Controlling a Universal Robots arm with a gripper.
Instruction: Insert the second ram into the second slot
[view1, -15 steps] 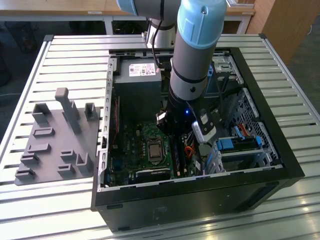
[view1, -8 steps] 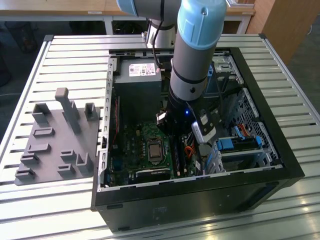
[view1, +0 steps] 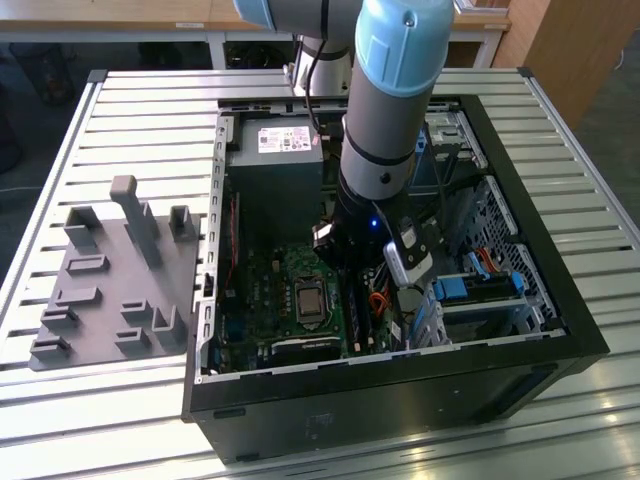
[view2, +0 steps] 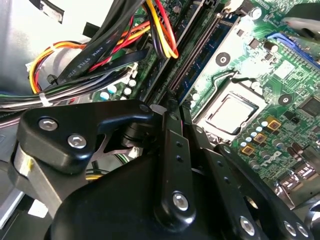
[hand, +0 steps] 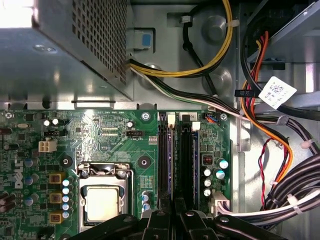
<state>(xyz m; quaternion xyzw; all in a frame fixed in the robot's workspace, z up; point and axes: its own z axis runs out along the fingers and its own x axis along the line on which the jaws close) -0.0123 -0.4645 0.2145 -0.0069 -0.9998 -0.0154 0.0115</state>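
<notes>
Gripper (view2: 170, 107) is down inside the case, at three o'clock of the CPU socket (view1: 308, 297) in the exterior view, fingers drawn narrow over the near end of the memory slots (hand: 175, 160). The second ram (view2: 200, 62) shows as a thin blue edge running along the slot away from the tips. I'd judge it wants a straight, even push with the stick upright and clear of the cable bundle (view2: 100, 45).
</notes>
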